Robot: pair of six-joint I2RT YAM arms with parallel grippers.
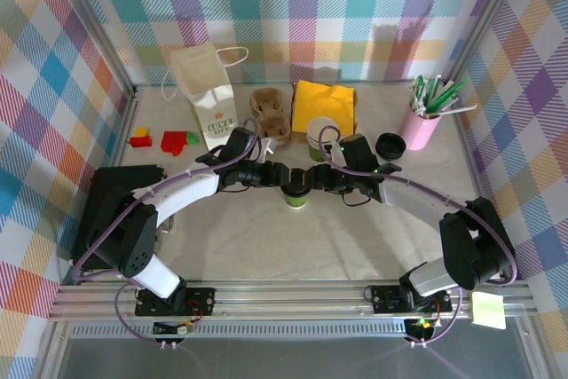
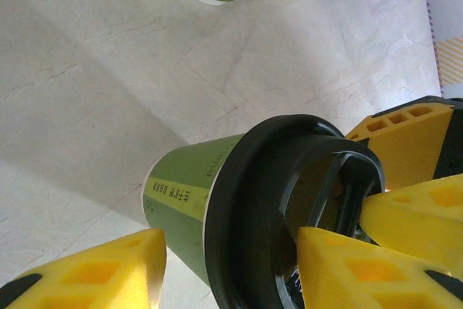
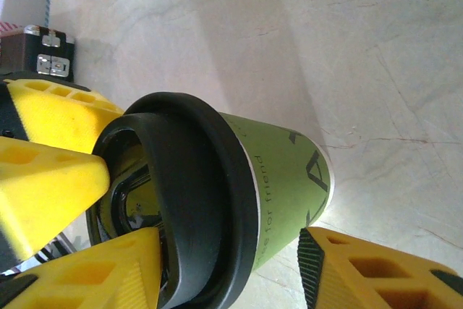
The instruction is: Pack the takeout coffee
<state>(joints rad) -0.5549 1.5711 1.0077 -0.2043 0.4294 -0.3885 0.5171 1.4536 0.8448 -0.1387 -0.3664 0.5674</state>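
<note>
The takeout coffee (image 1: 295,194), a green paper cup with a black lid, stands upright at mid-table between both arms. My left gripper (image 1: 280,177) reaches it from the left and my right gripper (image 1: 312,178) from the right. In the left wrist view the cup (image 2: 188,186) lies between the jaws of the left gripper (image 2: 230,240): one yellow finger overlaps the lid, the other stands off the cup's wall. The right gripper (image 3: 226,240) straddles the cup (image 3: 289,179) the same way, with a gap at its outer finger. Both are open.
A second green cup (image 1: 321,139) without a lid stands just behind, with a loose black lid (image 1: 390,145) to its right. Along the back are a white paper bag (image 1: 206,95), a brown pulp tray (image 1: 269,113), a yellow napkin (image 1: 324,104) and a pink pen holder (image 1: 417,126). Coloured blocks (image 1: 164,139) lie left.
</note>
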